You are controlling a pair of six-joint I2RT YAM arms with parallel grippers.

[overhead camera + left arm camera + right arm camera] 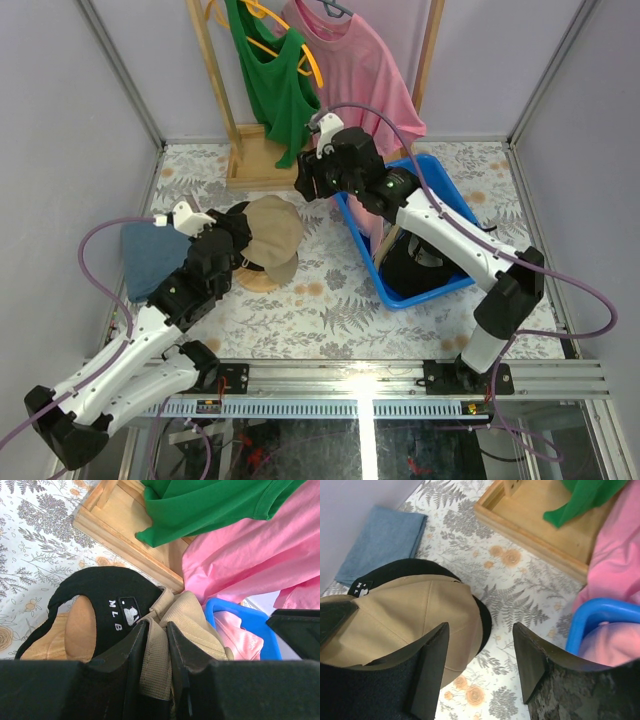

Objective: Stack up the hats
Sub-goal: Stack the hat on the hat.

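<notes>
A tan hat point(275, 230) sits on top of a black hat point(100, 597) with white MLB lettering, both over a round wooden stand point(80, 630). My left gripper point(156, 655) is shut on the tan hat's back strap, at the left side of the stack point(235, 238). My right gripper point(480, 650) hangs open over the table just right of the tan hat point(415, 615), holding nothing; the black brim point(486, 625) peeks out under the tan one. In the blue bin point(455, 285) lie a dark hat point(410, 270) and something pink point(615, 645), partly hidden by my right arm.
A wooden clothes rack base point(535, 520) stands at the back with a green tank top point(270, 85) and a pink T-shirt point(355, 65) hanging. A folded blue-grey cloth point(150, 262) lies at the left wall. Floral tablecloth shows between the stack and the bin.
</notes>
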